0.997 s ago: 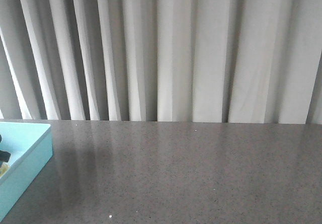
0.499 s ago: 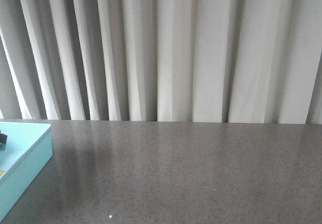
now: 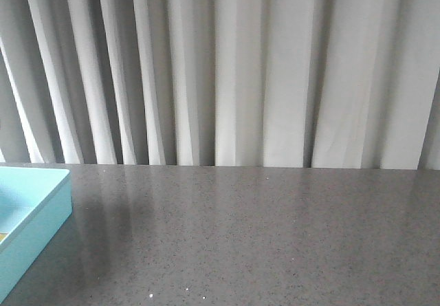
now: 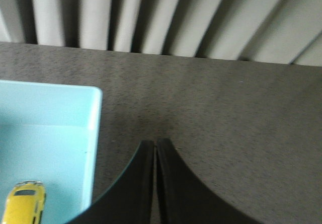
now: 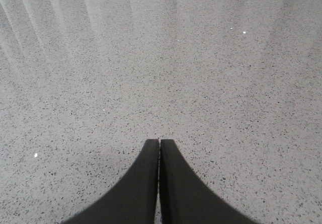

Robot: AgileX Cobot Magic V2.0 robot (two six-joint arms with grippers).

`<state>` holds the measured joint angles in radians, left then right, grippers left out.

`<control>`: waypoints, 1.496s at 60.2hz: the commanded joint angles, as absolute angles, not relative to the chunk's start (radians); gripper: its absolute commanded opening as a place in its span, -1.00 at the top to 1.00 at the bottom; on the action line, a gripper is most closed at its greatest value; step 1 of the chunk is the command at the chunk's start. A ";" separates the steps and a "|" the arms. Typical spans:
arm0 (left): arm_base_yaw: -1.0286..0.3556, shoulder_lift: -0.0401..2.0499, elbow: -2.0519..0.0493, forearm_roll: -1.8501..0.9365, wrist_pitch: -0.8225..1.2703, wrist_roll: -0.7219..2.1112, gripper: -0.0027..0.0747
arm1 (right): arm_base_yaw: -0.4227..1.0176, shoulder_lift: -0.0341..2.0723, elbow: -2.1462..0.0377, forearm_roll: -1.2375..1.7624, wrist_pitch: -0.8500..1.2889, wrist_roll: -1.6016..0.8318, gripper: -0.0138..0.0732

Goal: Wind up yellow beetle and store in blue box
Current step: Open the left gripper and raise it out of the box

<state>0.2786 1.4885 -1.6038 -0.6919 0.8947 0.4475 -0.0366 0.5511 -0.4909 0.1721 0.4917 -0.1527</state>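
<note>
The yellow beetle (image 4: 24, 205) lies on the floor of the blue box (image 4: 93, 133) in the left wrist view, near the box's right wall. The blue box also shows at the left edge of the front view (image 3: 48, 210); a sliver of yellow (image 3: 3, 236) shows inside it there. My left gripper (image 4: 155, 143) is shut and empty, above bare table just right of the box wall. My right gripper (image 5: 159, 141) is shut and empty over bare grey table. Neither gripper shows in the front view.
A speckled grey table (image 3: 261, 230) runs across the view. Pale pleated curtains (image 3: 227, 65) hang behind its far edge.
The dark left gripper tip seen over the box at the front view's left edge has drawn back out of that view. The box has not moved.
</note>
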 commanded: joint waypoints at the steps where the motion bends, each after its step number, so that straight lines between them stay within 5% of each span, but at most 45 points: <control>1: 0.252 1.398 -1.622 -0.782 0.935 0.462 0.95 | -0.041 0.553 -0.515 0.165 0.425 -0.159 0.70; 23: 0.119 1.132 -1.361 -0.818 1.022 0.466 0.95 | -0.041 0.553 -0.515 0.165 0.425 -0.159 0.70; 41: 0.097 0.772 -0.979 -0.815 0.831 0.459 0.95 | -0.041 0.553 -0.515 0.165 0.425 -0.159 0.70; 63: 0.097 0.555 -0.859 -0.740 0.752 0.534 0.94 | -0.041 0.553 -0.515 0.165 0.425 -0.159 0.70; 90: -0.060 0.251 -0.308 -0.757 0.220 0.694 0.95 | -0.041 0.553 -0.515 0.165 0.425 -0.159 0.70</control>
